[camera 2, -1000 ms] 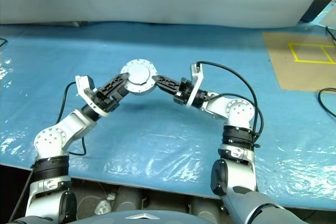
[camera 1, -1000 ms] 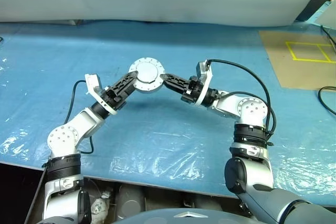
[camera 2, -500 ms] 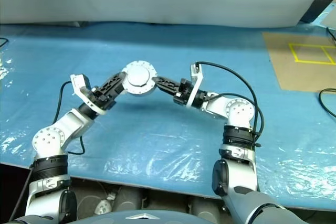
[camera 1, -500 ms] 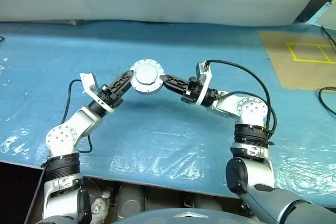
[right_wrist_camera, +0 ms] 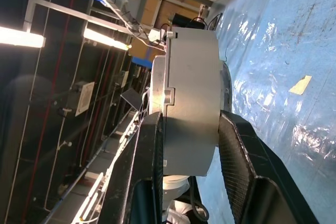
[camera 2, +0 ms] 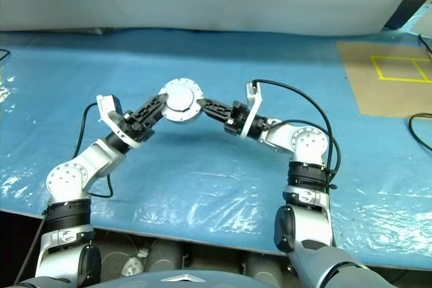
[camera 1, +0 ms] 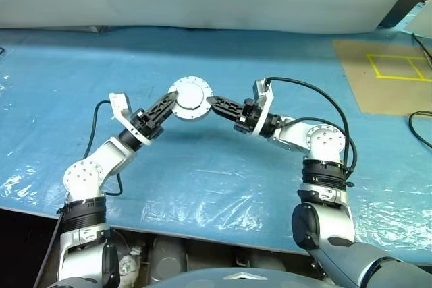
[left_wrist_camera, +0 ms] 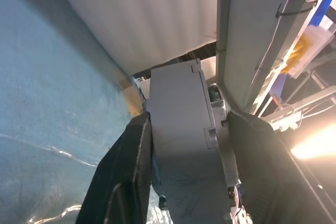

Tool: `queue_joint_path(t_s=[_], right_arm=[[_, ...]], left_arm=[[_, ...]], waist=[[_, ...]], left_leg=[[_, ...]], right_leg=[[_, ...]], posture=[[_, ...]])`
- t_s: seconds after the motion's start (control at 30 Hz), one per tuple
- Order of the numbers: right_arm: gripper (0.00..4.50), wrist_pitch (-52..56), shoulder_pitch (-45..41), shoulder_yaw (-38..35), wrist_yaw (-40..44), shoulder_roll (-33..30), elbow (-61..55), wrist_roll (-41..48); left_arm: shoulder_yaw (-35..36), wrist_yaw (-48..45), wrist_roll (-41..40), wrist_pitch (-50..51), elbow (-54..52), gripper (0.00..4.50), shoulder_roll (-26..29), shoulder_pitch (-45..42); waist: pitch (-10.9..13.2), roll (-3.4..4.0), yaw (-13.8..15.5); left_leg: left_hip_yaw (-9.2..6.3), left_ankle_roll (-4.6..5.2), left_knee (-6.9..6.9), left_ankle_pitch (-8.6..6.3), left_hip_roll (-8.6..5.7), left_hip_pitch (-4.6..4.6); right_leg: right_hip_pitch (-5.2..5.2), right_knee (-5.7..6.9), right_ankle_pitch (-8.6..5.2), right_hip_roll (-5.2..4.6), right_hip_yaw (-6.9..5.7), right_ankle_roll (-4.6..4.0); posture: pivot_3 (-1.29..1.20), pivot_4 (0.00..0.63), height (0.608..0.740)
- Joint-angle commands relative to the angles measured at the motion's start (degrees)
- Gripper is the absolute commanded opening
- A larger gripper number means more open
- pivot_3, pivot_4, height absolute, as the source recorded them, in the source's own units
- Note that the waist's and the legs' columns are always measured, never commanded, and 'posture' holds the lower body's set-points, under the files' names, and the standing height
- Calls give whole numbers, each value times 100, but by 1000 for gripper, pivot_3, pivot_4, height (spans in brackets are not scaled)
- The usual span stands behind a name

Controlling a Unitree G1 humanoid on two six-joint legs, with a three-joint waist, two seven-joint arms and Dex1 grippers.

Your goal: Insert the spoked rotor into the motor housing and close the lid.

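- I hold the motor housing [camera 1: 190,98] up in the air above the blue plastic-covered table [camera 1: 223,173], between my two grippers, with the lid [camera 2: 180,102] closed on top — its plain grey face turned up.
- My right gripper [camera 1: 211,102] clamps the housing's right side; in the right wrist view my fingers [right_wrist_camera: 148,150] press both flat faces.
- My left gripper [camera 1: 173,97] sits at the housing's left edge — one finger [left_wrist_camera: 131,171] lies against the grey body, the other stands just off it.
- The spoked rotor is hidden from me.
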Motion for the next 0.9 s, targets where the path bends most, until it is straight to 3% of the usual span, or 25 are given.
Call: queue_joint_path(t_s=[0.03,0.8,0.9], right_arm=[[1109,-74,-92,21,159,53,-248,297],[1109,-133,-83,152,190,-22,-246,306],[1109,-150,-80,173,187,-32,-243,318]], left_arm=[[229,121,-10,-191,-8,1850,10,-109],[531,437,-495,-394,97,1773,-251,-190],[495,537,-431,-445,104,1251,-301,-191]], waist=[[0,0,0],[-1,-2,-7],[-1,-2,0]], left_leg=[[0,0,1,0,0,0],[0,0,5,0,0,-1],[-1,0,6,0,1,-1]], right_leg=[[0,1,0,0,0,0],[0,4,0,0,0,0],[1,4,0,1,0,0]], posture=[[0,150,740],[0,150,740],[0,150,740]])
